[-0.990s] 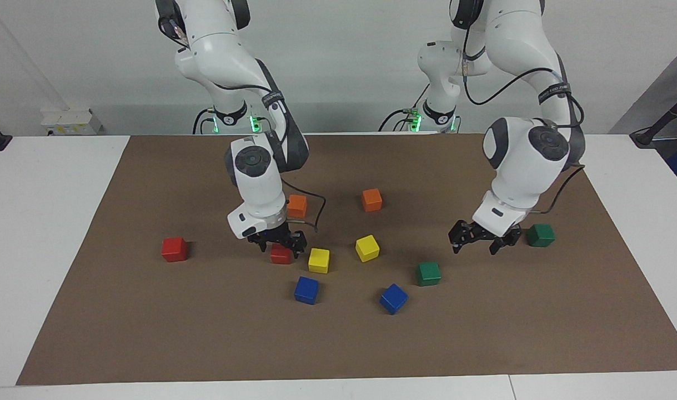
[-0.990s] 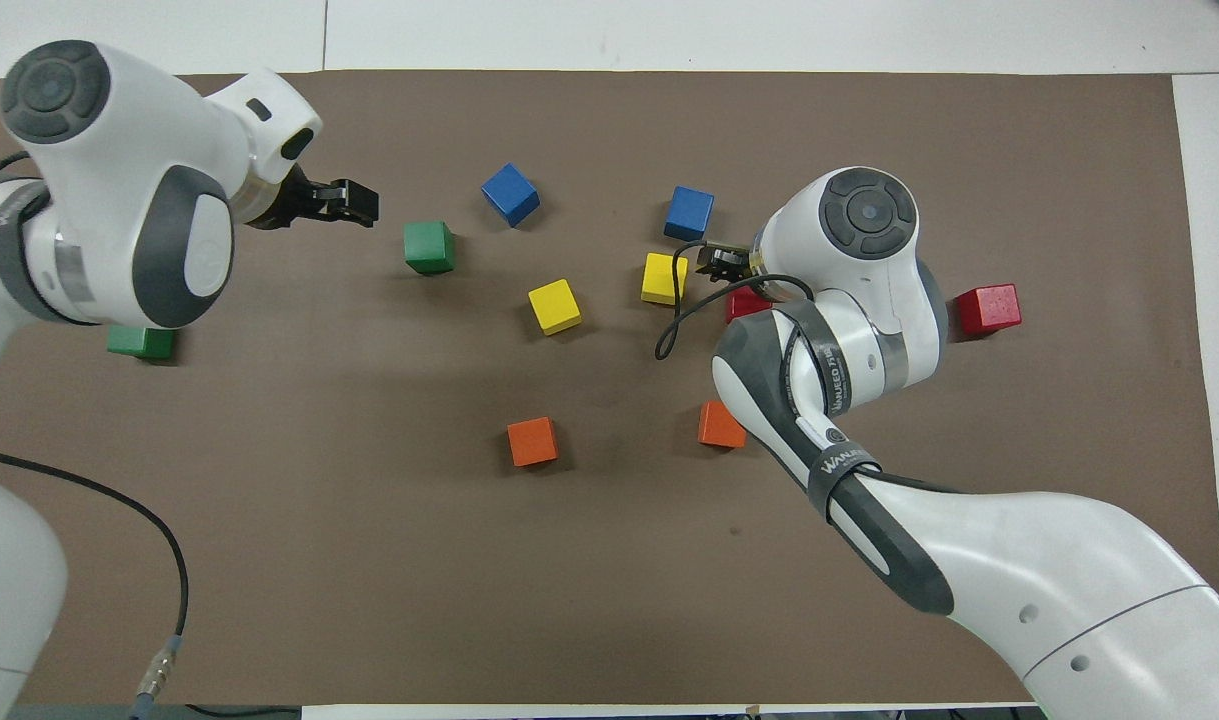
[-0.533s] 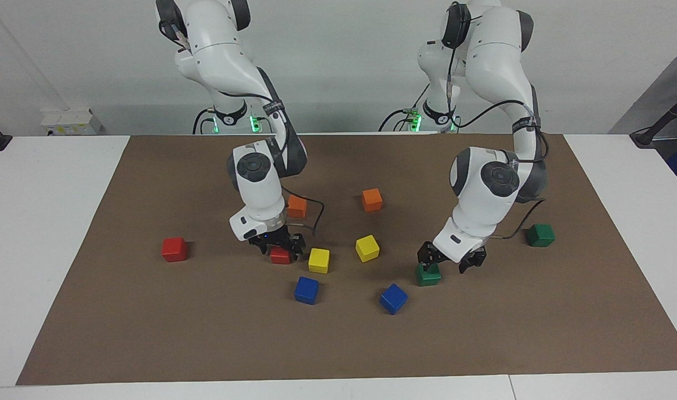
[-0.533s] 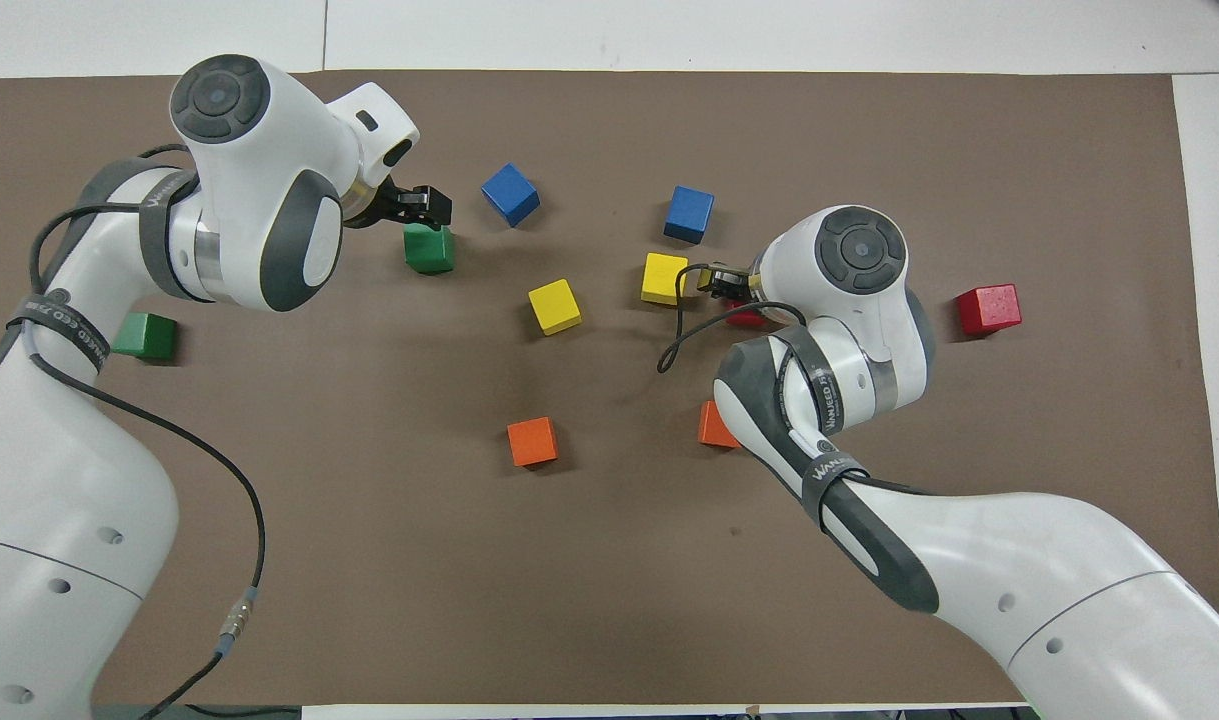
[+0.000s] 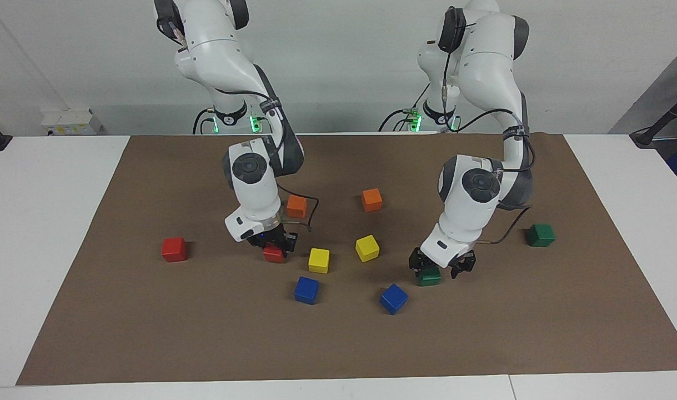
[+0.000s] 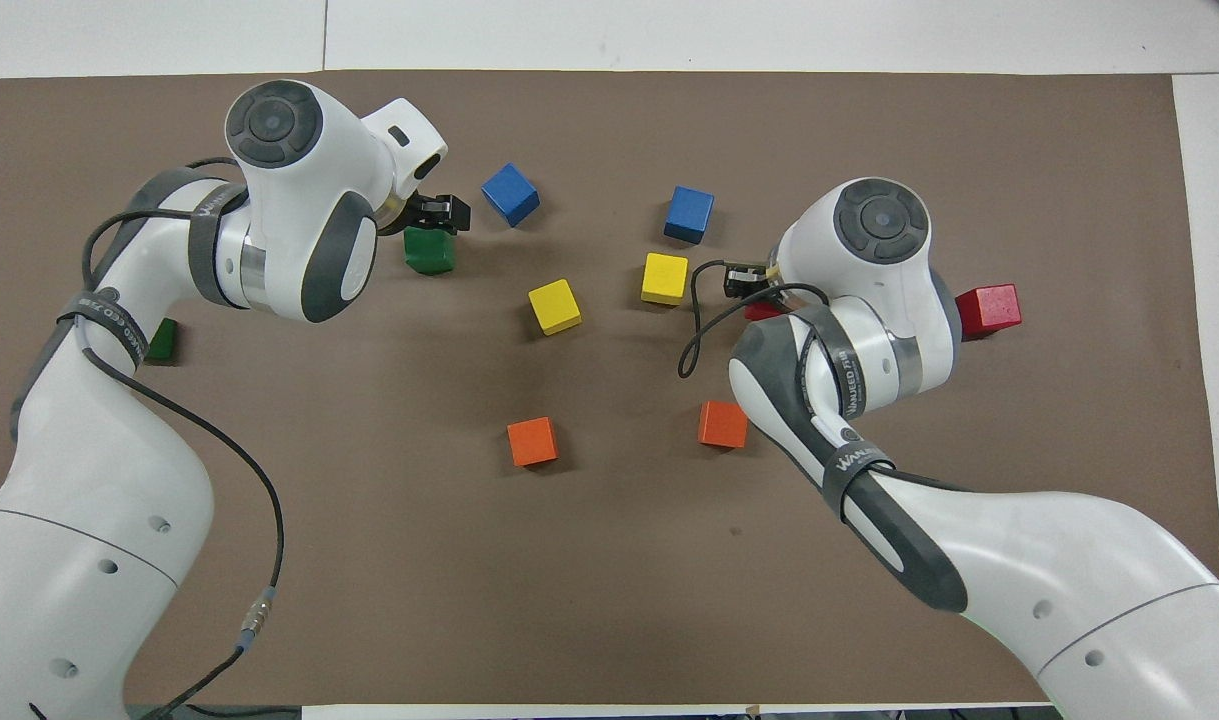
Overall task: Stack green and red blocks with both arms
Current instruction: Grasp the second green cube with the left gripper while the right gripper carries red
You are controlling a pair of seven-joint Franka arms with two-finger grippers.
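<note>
Facing view: I see R gripper (image 5: 274, 248) clamped on red cube (image 5: 273, 255), square to mat edges, beside yellow cube (image 5: 319, 260). L gripper (image 5: 441, 266) spread wide astride green cube (image 5: 429, 276), slightly skewed, nr blue cube (image 5: 394, 298).

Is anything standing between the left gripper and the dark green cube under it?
Nothing visible: the left gripper is open, straddling the dark green cube; the nearest blue cube sits clear beside it.
</note>
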